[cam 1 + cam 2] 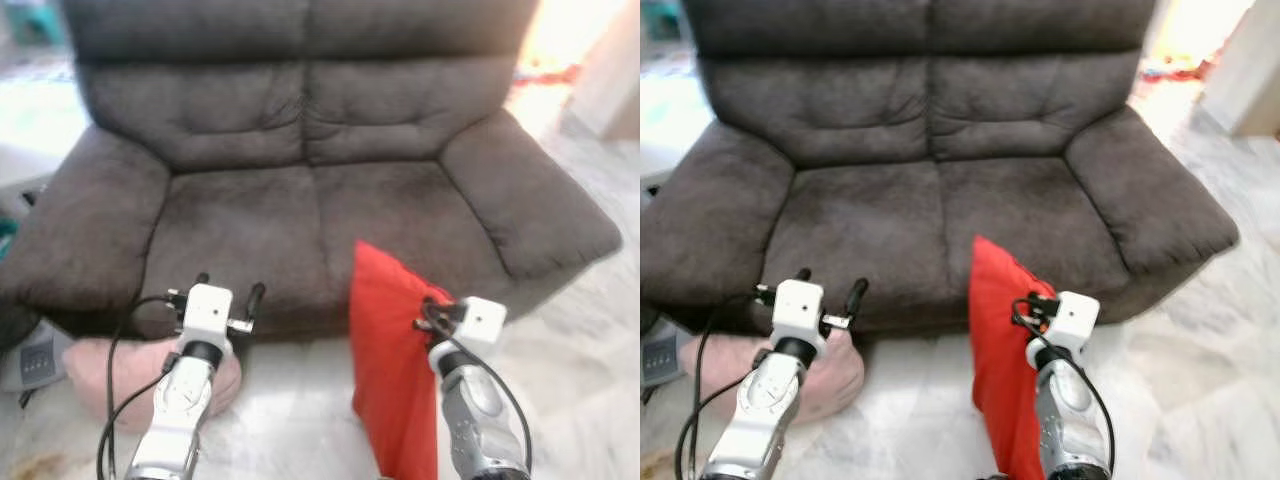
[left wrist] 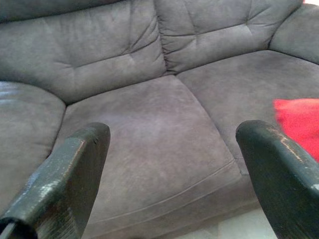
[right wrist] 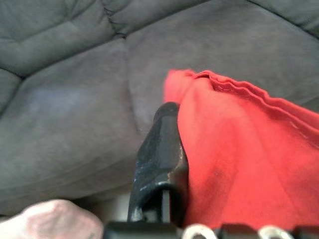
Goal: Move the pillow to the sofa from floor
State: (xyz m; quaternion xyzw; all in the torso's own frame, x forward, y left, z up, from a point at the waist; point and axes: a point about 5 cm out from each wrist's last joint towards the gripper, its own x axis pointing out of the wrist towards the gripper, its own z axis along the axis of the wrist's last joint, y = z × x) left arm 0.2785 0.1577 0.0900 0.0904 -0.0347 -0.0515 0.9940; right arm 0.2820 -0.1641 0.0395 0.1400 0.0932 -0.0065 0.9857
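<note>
A red pillow [image 1: 385,360] hangs upright in front of the dark grey sofa [image 1: 300,200], its top corner overlapping the front of the right seat cushion. My right gripper [image 1: 435,308] is shut on the pillow's upper edge; in the right wrist view one black finger [image 3: 162,149] presses against the red fabric [image 3: 249,159] and the other is hidden behind it. My left gripper [image 1: 229,284] is held open before the left seat cushion, nothing between its fingers [image 2: 75,169]. A pink pillow [image 1: 110,370] lies on the floor under the left arm.
The sofa's two seat cushions [image 2: 149,139] are bare, with wide armrests [image 1: 530,210] on either side. A small grey device [image 1: 35,360] sits on the pale marble floor [image 1: 290,400] at the far left beside the pink pillow.
</note>
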